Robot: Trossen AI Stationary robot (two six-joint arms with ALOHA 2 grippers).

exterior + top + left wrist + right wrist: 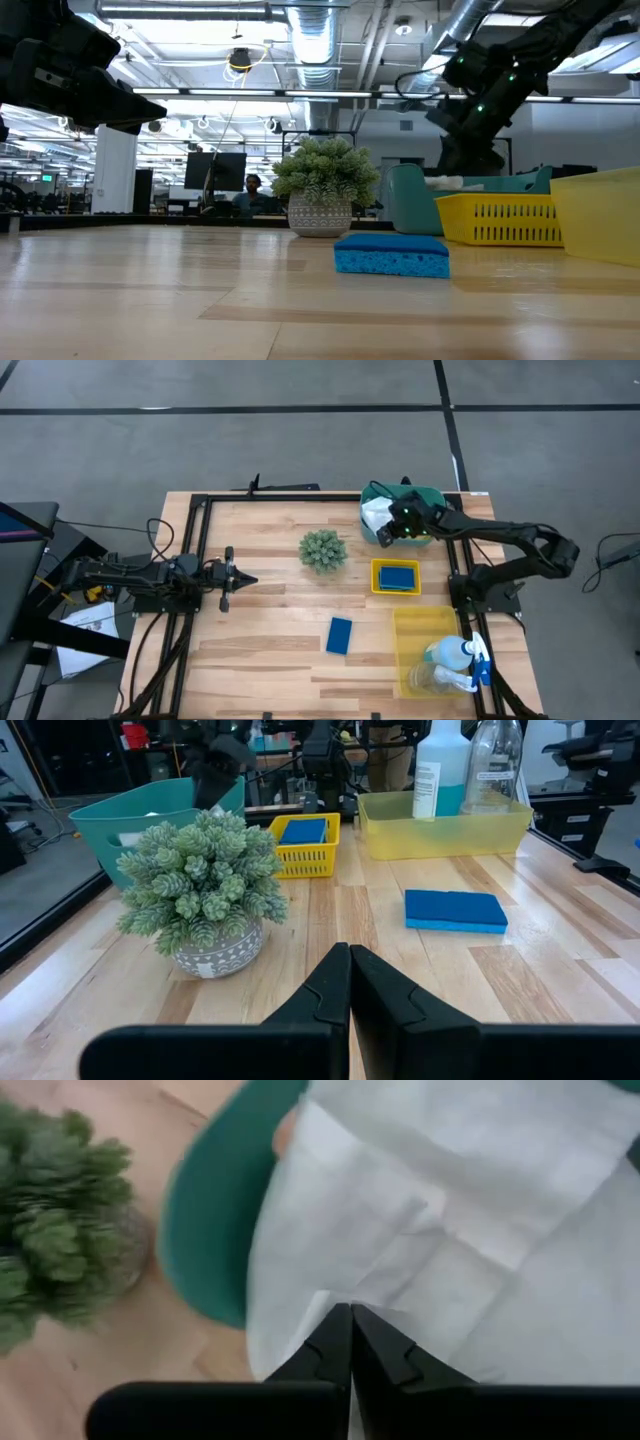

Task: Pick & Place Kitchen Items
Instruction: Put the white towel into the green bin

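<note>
The right gripper [385,532] hangs over the teal bin [432,495] at the upper right of the overhead frame, its fingers pressed together above the white cloth [440,1230] lying in that bin; whether they pinch the fabric cannot be told. The left gripper [243,579] waits at centre left, fingers pressed together and empty. One blue sponge [339,635] lies on the table [270,660] at lower centre, another [398,576] inside the small yellow basket [377,586]. The spray bottle [455,652] stands in the yellow bin [420,622] at lower right.

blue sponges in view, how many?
2. One blue sponge lies loose on the table; another sits in the small yellow basket. The teal bin may hide more.
</note>
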